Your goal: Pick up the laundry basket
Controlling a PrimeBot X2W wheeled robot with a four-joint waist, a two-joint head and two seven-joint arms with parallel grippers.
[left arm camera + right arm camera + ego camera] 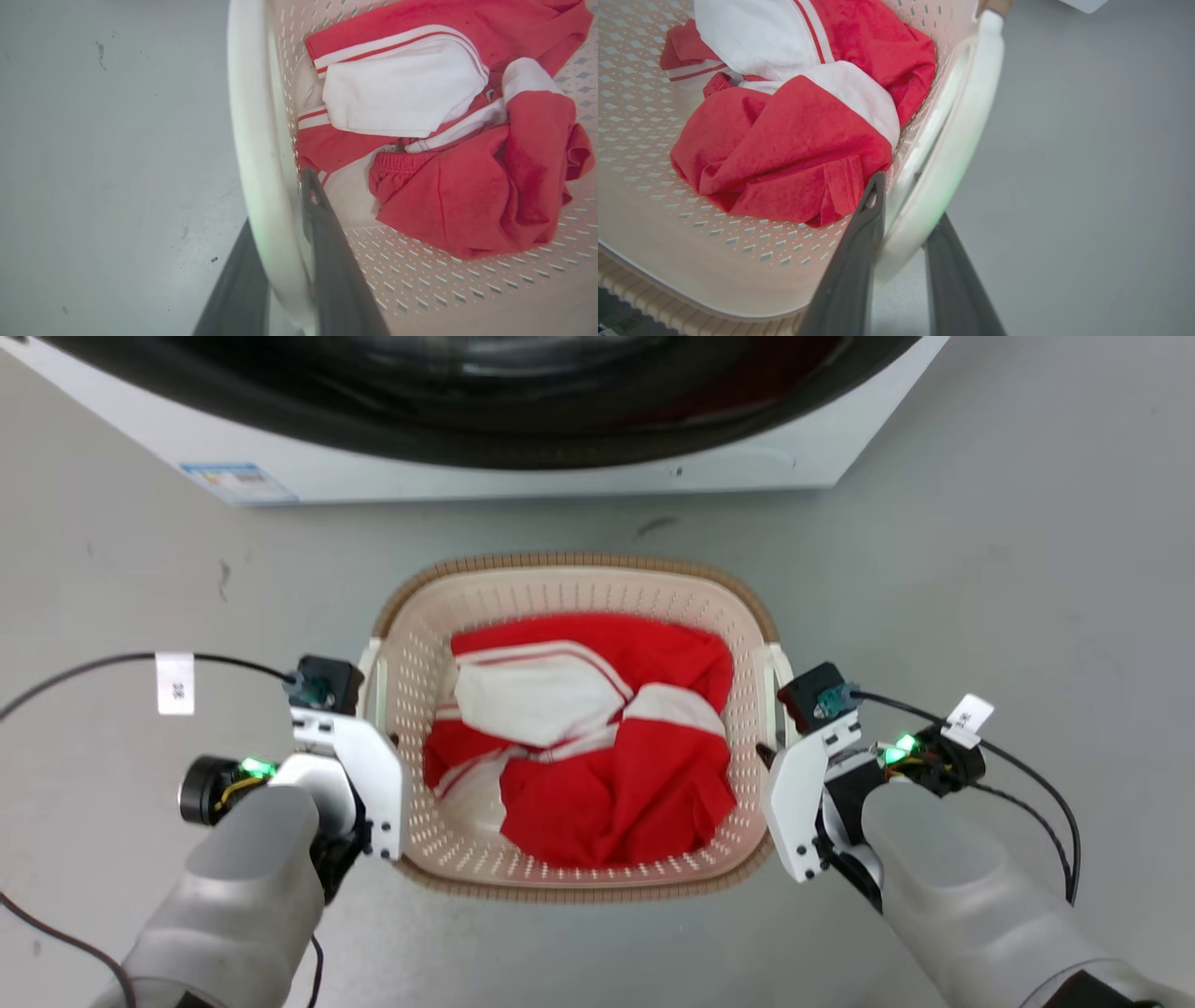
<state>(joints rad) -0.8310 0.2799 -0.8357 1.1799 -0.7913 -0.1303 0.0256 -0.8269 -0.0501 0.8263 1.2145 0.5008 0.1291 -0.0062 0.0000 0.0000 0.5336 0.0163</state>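
Observation:
The laundry basket [579,562], cream perforated plastic with a brown woven-look rim, stands on the grey floor and holds red and white clothes [597,775]. My left gripper [375,775] reaches down at the basket's left side. In the left wrist view, the left gripper [278,205] has one dark finger inside and one outside the white handle [247,93], pressed against it. My right gripper [794,793] is at the basket's right side. In the right wrist view, the right gripper [910,200] clasps the other white handle [971,102] the same way.
A white washing machine [766,457] with a dark round door stands just beyond the basket. Black cables [93,667] trail from both wrists over the bare grey floor [1027,569] on either side.

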